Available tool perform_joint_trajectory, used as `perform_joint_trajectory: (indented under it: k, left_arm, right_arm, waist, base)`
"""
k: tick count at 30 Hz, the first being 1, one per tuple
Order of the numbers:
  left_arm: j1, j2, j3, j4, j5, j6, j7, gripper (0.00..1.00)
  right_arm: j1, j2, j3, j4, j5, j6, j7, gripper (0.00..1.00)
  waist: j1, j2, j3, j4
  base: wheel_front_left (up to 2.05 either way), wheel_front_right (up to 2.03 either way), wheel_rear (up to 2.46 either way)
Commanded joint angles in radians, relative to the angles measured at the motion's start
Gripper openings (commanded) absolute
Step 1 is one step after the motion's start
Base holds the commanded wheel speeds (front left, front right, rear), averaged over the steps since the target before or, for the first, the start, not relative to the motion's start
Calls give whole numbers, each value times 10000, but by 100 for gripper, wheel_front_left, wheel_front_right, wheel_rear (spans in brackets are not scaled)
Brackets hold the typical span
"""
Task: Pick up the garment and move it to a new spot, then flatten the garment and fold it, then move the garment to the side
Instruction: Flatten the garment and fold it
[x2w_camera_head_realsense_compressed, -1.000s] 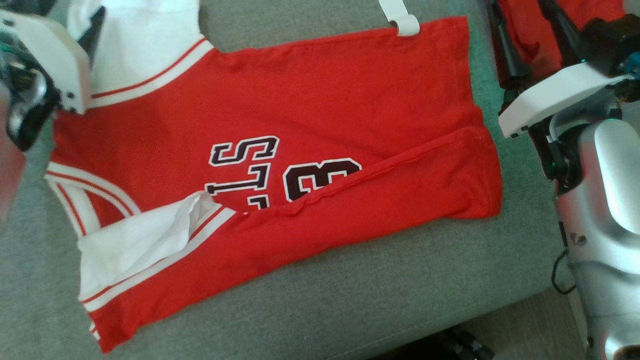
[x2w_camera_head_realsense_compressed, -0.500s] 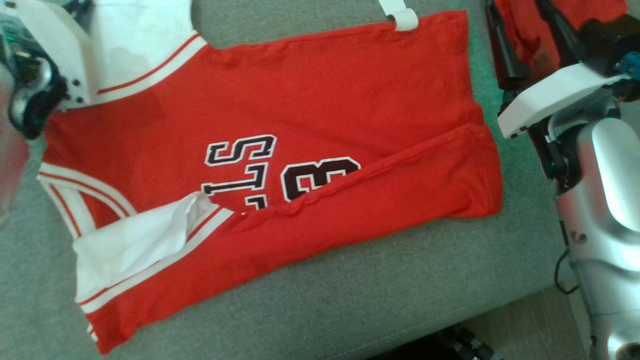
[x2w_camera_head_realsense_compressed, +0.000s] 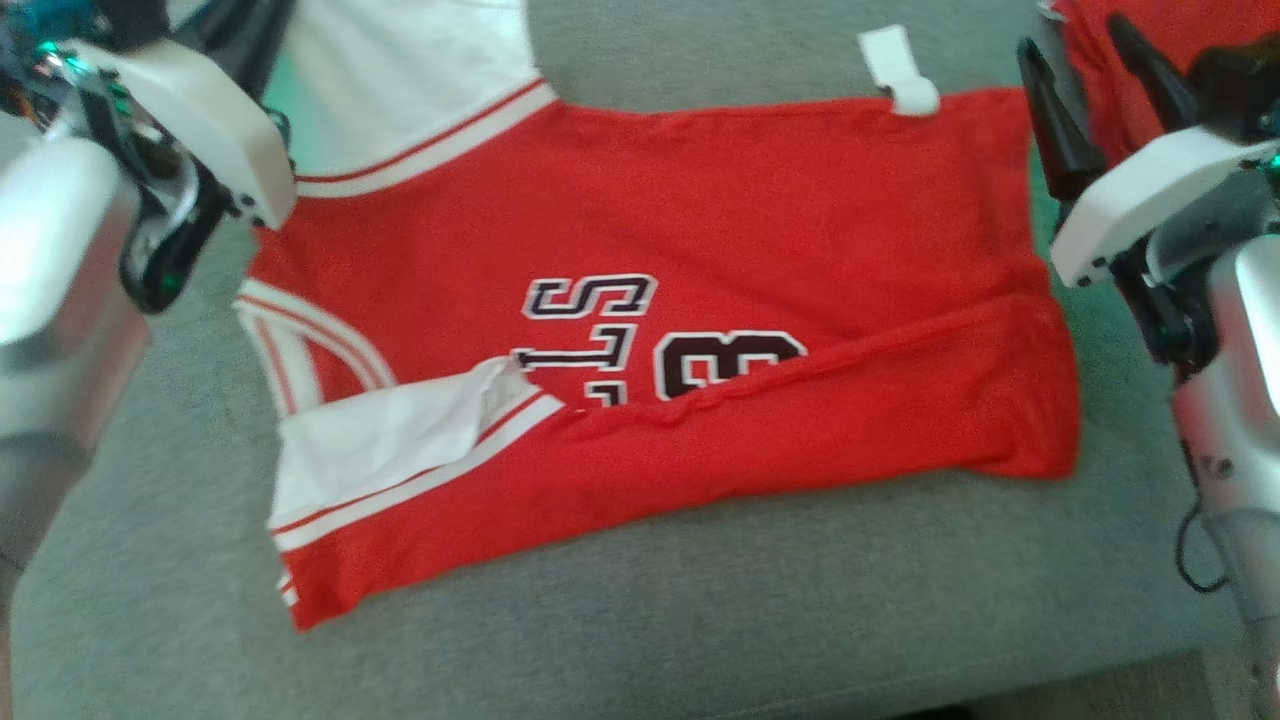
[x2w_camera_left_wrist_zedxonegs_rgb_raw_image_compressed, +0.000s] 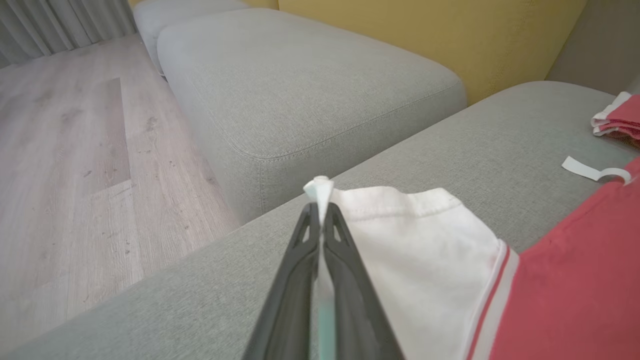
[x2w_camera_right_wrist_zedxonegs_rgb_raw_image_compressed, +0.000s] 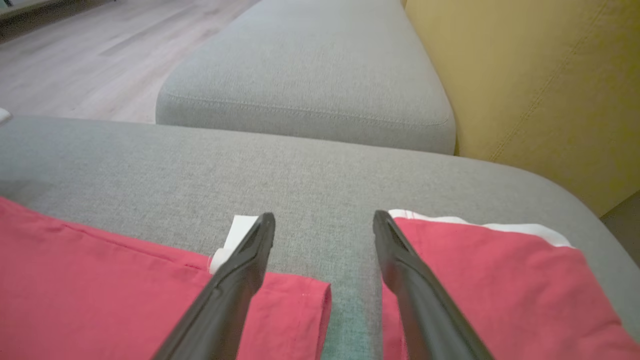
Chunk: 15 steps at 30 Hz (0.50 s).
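Red jersey (x2w_camera_head_realsense_compressed: 720, 220) spread on the grey cushion (x2w_camera_head_realsense_compressed: 700, 620), left gripper (x2w_camera_left_wrist_zedxonegs_rgb_raw_image_compressed: 320, 210) pinched tight on its white sleeve (x2w_camera_left_wrist_zedxonegs_rgb_raw_image_compressed: 415, 245) edge, right gripper (x2w_camera_right_wrist_zedxonegs_rgb_raw_image_compressed: 324, 217) gaping over the hem corner

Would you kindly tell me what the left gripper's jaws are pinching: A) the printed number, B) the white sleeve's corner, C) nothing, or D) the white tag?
B: in the left wrist view the left gripper has its jaws shut on a corner of the white sleeve.

Silver forearms (x2w_camera_head_realsense_compressed: 50, 260) — white wrist covers (x2w_camera_head_realsense_compressed: 200, 130)
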Motion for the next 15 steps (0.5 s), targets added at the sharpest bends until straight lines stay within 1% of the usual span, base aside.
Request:
perform_joint_trajectory:
  k: [1, 8, 15]
  left_arm:
    - [-203, 421, 311, -251, 4, 18, -103, 0]
    - [138, 568, -88, -1061, -12, 18, -414, 0]
    - [229, 530, -220, -1471, 62, 66, -505, 0]
  right_arm:
    - [-190, -175, 129, -207, 111, -7, 73, 100]
    - [-523, -761, 463, 1054, 328, -7, 784, 100]
    - [-987, -1056, 828, 2385, 355, -7, 1348, 100]
  waist:
    - [1, 0, -224, 368]
    - [1, 0, -230, 1052]
    - [1, 0, -79, 1447]
  base:
    - [0, 0, 0]
    - [0, 0, 0]
    - [0, 0, 0]
